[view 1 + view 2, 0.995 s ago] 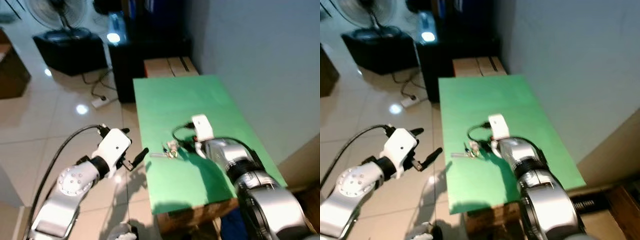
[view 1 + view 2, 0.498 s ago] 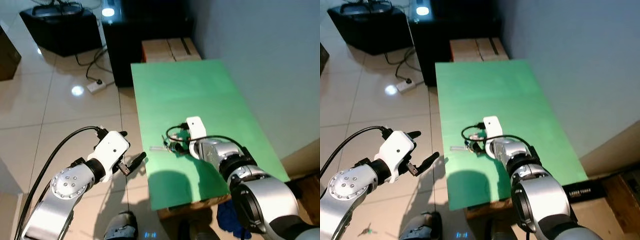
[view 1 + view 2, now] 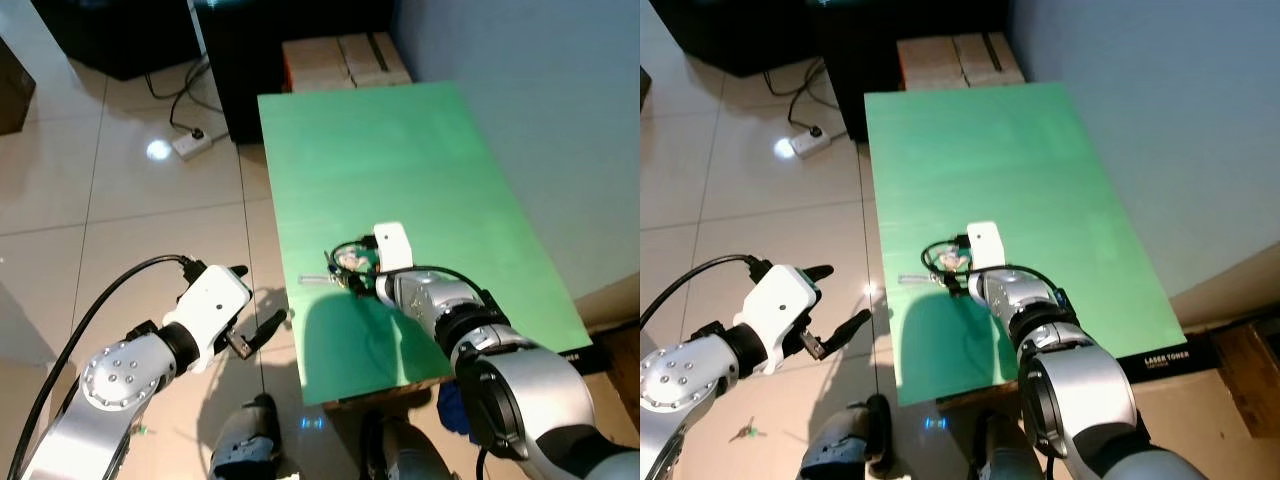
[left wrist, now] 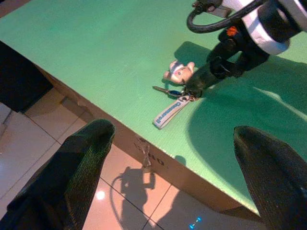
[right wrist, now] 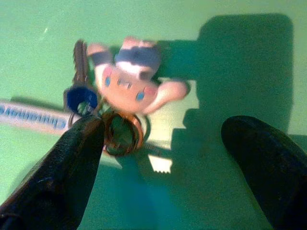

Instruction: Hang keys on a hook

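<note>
Keys [image 5: 112,103] lie flat on green table [image 3: 420,160] nr its left edge. Right gripper [image 5: 163,158] is down over them, fingers wide apart, one tip at the ring [image 5: 122,136]. Left gripper [image 4: 168,158] spread wide, off-table. Risk: closing off-centre nudges the bunch twd edge w/o grasp.

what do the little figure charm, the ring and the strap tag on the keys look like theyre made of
Figure charm: probably soft rubber or plastic, matte pink with rounded moulded limbs. Ring: metal, a thin coppery loop with a slight glint. Strap tag: likely fabric or flexible plastic, a flat pale strip with blue printed lettering.
</note>
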Robot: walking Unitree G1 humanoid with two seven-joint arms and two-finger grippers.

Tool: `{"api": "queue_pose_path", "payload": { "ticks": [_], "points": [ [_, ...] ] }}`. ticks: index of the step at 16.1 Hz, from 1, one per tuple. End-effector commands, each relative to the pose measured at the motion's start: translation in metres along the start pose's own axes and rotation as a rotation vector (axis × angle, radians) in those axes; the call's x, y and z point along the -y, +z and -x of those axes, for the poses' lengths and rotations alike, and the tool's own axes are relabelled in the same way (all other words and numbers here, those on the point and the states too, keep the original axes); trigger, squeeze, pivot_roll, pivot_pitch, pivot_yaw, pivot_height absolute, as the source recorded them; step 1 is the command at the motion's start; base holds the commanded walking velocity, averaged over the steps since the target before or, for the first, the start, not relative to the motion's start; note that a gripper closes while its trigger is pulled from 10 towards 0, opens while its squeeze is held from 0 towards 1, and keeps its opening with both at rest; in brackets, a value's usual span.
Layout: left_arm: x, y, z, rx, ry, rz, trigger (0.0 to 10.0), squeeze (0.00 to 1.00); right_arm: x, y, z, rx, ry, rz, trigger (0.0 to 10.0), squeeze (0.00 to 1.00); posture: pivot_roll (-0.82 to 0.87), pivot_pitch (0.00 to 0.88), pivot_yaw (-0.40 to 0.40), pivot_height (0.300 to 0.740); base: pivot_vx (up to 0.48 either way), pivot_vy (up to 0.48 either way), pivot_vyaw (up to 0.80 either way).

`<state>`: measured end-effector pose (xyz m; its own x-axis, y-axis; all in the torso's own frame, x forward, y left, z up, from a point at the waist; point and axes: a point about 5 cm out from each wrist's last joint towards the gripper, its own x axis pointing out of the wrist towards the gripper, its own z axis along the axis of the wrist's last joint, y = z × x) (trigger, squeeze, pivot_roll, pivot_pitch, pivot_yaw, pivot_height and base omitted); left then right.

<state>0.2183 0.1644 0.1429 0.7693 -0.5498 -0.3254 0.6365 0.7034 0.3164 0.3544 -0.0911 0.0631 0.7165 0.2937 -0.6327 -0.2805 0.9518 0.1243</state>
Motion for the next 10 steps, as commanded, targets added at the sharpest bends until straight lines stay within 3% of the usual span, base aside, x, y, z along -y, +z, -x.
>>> {"api": "queue_pose_path", "payload": {
  "ticks": [1,7,10],
  "points": [
    [0.001,0.002,0.005,0.004,-0.006,0.002,10.0,0.00,-0.003,0.005,0.000,0.018,0.008,-0.022,10.0,0.00,0.20,0.328,-0.015,0.718,0.000,0.000,0.00],
    [0.003,0.003,0.005,-0.003,-0.009,0.007,10.0,0.00,-0.007,0.001,-0.001,-0.021,0.048,0.036,10.0,0.00,0.20,0.332,-0.020,0.718,0.000,0.000,0.00],
    [0.004,0.003,0.010,-0.012,-0.007,0.008,10.0,0.00,0.000,-0.002,-0.001,-0.035,-0.029,0.071,10.0,0.00,0.21,0.342,-0.029,0.718,0.000,0.000,0.00]
  ]
}}
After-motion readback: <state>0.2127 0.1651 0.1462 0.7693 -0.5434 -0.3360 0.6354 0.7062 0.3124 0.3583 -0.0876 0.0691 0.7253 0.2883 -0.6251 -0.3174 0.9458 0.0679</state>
